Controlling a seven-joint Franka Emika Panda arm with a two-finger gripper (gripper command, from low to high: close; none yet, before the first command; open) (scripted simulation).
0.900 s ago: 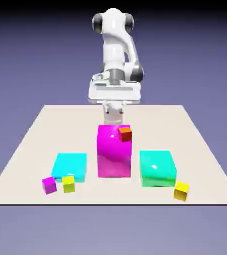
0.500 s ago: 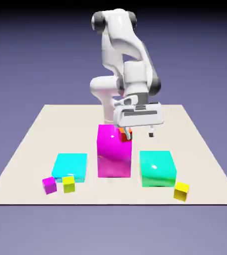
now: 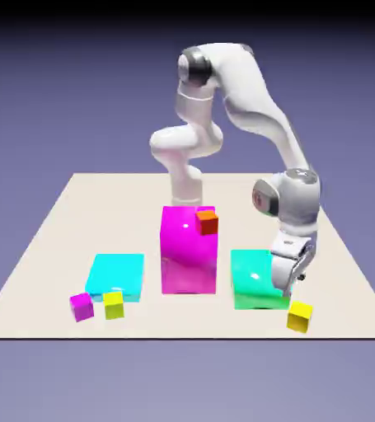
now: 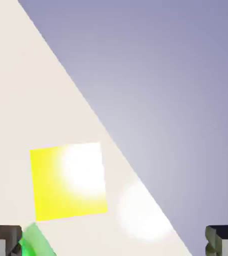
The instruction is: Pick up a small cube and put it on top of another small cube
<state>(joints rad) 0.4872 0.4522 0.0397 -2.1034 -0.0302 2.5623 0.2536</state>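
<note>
— What do you have around the work area?

— You've got a pale beige table [image 3: 58, 247], flat and matte, seen from above in the exterior view.

— And behind it?

— A plain blue-violet backdrop [image 3: 58, 99], darkening to near black along the top edge. In the hand view you see the table's edge [image 4: 85, 100] run diagonally, with a soft glare patch [image 4: 146, 215] near it.

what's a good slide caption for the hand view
Open claw above a yellow cube near the table's edge.
</note>
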